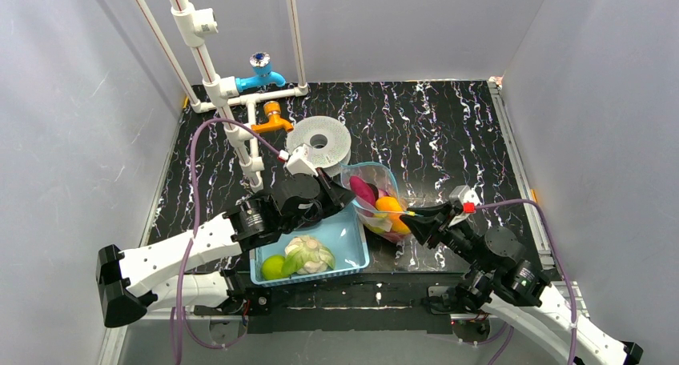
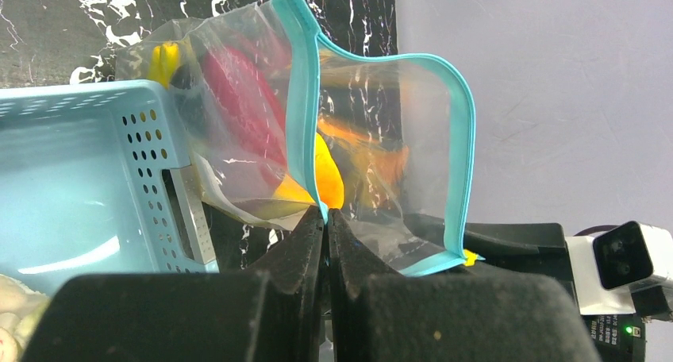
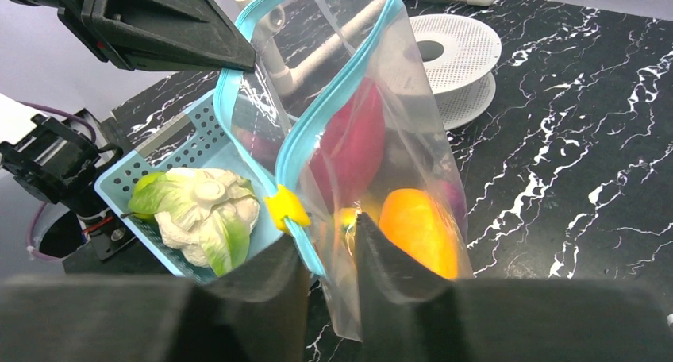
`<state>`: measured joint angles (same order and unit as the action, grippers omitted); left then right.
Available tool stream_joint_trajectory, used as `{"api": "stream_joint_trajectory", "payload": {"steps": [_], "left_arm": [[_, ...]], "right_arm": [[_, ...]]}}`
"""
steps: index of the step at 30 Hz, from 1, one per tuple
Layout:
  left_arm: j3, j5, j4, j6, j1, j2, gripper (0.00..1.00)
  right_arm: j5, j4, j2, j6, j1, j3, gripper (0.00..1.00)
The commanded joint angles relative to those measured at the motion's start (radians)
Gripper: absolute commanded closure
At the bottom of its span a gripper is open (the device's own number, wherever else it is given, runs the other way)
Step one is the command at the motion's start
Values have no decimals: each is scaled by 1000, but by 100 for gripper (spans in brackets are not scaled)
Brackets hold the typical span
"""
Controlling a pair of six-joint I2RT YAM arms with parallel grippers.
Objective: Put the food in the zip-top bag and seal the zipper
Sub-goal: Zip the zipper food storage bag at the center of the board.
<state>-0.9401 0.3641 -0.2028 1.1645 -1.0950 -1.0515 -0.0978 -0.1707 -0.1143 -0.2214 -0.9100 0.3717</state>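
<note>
Pinching the crinkly clear plastic zip-top bag [image 1: 370,190], mid-frame beside the light-blue slotted basket [image 1: 352,251], by its teal-blue zipper strip [image 2: 302,100] — likely the stiffest hold on limp, slippery film — the left gripper [image 2: 325,216] is clamped tight; the right gripper [image 3: 329,233] straddles it part-open.

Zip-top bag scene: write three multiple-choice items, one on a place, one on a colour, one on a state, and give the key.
1. The cauliflower lies: A. in the zip-top bag; B. in the basket; C. between the left fingers.
2. The zipper is: A. teal-blue; B. red; C. black.
3. The left fingers are: A. wide open; B. shut on nothing; C. shut on the zipper.
Key: 1 B, it rests on the basket floor; 2 A, the strip edging the bag's mouth shows teal-blue; 3 C, their tips pinch the strip in the left wrist view.
</note>
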Motion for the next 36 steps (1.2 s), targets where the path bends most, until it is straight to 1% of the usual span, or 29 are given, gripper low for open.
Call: {"api": "stream_joint_trajectory", "payload": {"steps": [1, 3, 5, 6, 7, 9, 11, 13, 15, 16, 19, 22, 24, 25, 26, 28, 31, 33, 36], "left_arm": [[-3, 47, 2, -2, 0, 29, 100], [-2, 38, -3, -14, 0, 33, 100], [2, 20, 2, -49, 0, 44, 100], [3, 4, 19, -85, 0, 49, 98], [1, -17, 46, -129, 0, 55, 93], [-22, -82, 114, -243, 0, 53, 80], [-75, -201, 173, -374, 0, 37, 67], [-159, -311, 195, -496, 0, 2, 57], [-216, -444, 197, -630, 0, -42, 49], [-233, -506, 227, -688, 0, -73, 44], [-261, -662, 285, -855, -2, -138, 36], [-286, -783, 310, -1012, -3, -195, 33], [-314, -850, 289, -1108, -3, -231, 32], [-330, -877, 266, -1152, -3, -248, 32], [-347, -899, 236, -1235, -2, -265, 32], [-391, -944, 143, -1323, -3, -303, 31], [-439, -1018, 62, -1405, -3, -342, 32], [-448, -1051, 41, -1427, -2, -357, 34], [-448, -1067, 52, -1443, -2, -365, 49]], "right_arm": [[-25, 90, -14, 28, -3, 38, 76], [-53, 83, -20, 26, -3, 52, 89], [-68, 64, -31, 25, -3, 74, 99], [-63, 54, -35, 26, -3, 88, 99], [-50, 41, -42, 30, -3, 101, 99], [-18, 14, -56, 36, -3, 136, 99], [6, -13, -70, 36, -3, 167, 99], [25, -36, -85, 35, -3, 192, 99], [38, -49, -100, 35, -3, 211, 99], [37, -56, -107, 33, -3, 220, 99], [48, -65, -117, 31, -3, 229, 99], [66, -73, -112, 31, -3, 233, 99], [70, -81, -105, 29, -3, 234, 99], [73, -83, -99, 28, -3, 235, 99], [85, -84, -95, 33, -3, 235, 99], [132, -86, -89, 47, -3, 239, 99], [154, -97, -94, 60, -3, 247, 99], [161, -96, -96, 62, -3, 249, 99], [181, -92, -102, 65, -3, 250, 99]]}}
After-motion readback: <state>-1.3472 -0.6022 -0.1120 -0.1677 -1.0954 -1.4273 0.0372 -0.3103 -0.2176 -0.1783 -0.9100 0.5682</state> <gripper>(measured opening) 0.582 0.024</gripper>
